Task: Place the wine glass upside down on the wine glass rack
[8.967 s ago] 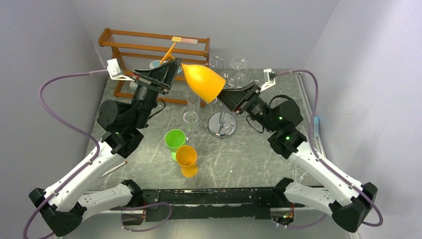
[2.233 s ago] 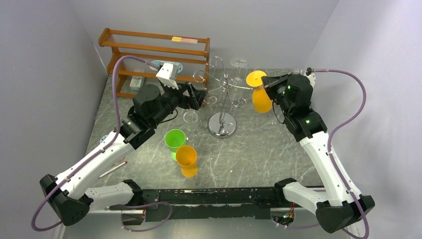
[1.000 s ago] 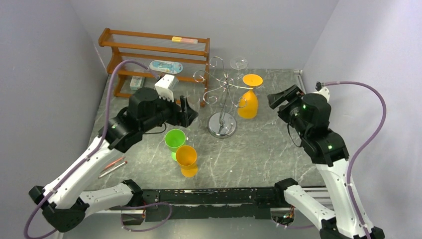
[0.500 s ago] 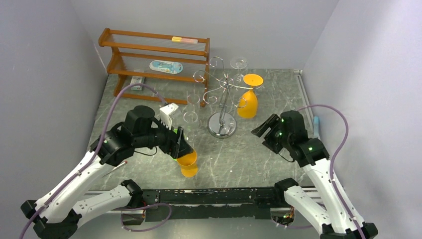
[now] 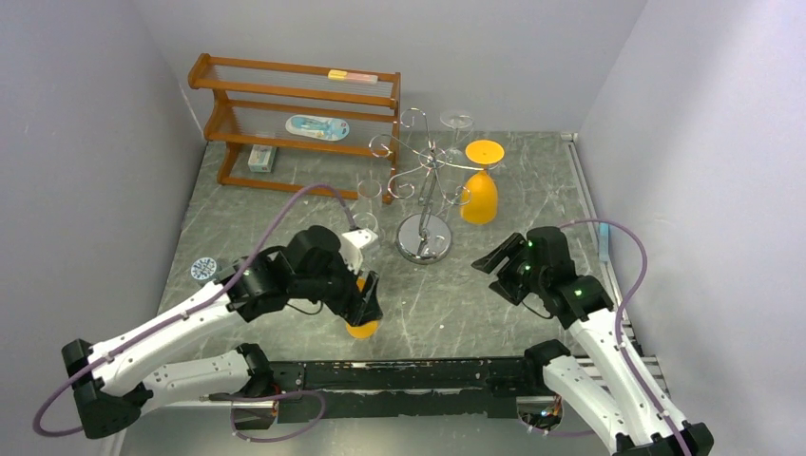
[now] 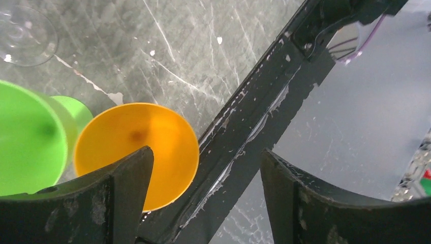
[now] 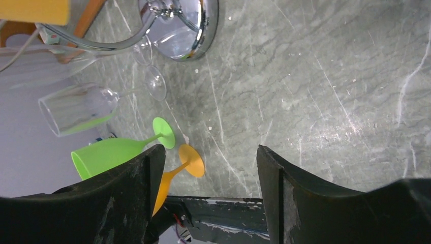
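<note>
Top external: orange wine glass (image 5: 480,195) hangs bowl-down off wine glass rack (image 5: 423,243), prob. hooked by foot. Right gripper (image 5: 491,258) wide, empty, well apart. Left gripper (image 5: 367,296) wide, above 2nd orange glass (image 6: 136,147).

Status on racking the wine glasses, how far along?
Done: one orange wine glass hangs upside down on the wine glass rack. In hand: nothing; the left tool, open, hovers over a second orange glass, and the right tool is open and empty. Left: that glass and the green glass stand upright on the table.
</note>
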You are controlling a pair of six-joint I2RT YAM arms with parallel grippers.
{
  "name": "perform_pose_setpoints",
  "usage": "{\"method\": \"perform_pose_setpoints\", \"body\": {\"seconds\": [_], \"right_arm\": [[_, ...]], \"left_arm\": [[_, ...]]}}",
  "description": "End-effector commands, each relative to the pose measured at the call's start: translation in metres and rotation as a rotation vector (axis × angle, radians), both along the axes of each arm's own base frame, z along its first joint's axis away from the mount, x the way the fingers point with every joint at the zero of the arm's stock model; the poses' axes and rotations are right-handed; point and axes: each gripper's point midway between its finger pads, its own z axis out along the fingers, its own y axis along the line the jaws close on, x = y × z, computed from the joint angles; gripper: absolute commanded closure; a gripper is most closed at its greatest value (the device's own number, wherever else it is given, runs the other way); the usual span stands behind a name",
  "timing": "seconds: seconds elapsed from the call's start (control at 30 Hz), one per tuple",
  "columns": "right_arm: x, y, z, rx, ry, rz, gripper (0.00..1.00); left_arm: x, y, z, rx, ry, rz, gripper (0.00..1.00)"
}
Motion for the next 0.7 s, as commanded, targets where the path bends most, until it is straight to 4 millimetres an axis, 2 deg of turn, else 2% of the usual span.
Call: {"method": "perform_pose_setpoints", "body": {"seconds": [0.0, 0.07, 0.27, 0.4, 0.5, 0.57, 0.63, 0.67], "right_arm": [[0.001, 0.01, -0.009, 0.087, 0.0, -0.014, 0.31], [0.002, 0.011, -0.014, 0.099, -0.004, -0.021, 0.31], [0.008, 0.017, -0.017, 0.136, -0.025, -0.016, 0.32], [0.011, 0.016, -0.019, 0.124, -0.022, -0.022, 0.32], [0.011, 0.014, -0.016, 0.125, -0.031, -0.032, 0.33], [0.01, 0.015, -0.014, 0.137, -0.037, -0.037, 0.33], [0.007, 0.018, -0.011, 0.162, -0.033, -0.032, 0.33], [0.006, 0.019, -0.01, 0.174, -0.028, -0.033, 0.33]], "left_arm": [[0.002, -0.013, -0.018, 0.061, -0.045, 0.016, 0.21], [0.003, -0.018, -0.028, 0.11, -0.068, 0.025, 0.24], [0.016, -0.019, -0.043, 0.24, -0.146, 0.096, 0.44], [0.015, -0.026, -0.053, 0.271, -0.155, 0.053, 0.62], [0.012, -0.031, -0.059, 0.298, -0.148, 0.023, 0.81], [0.01, -0.036, -0.054, 0.286, -0.154, 0.007, 0.94], [0.008, -0.046, -0.04, 0.241, -0.156, -0.01, 0.95], [0.008, -0.054, -0.026, 0.195, -0.164, -0.016, 0.95]]}}
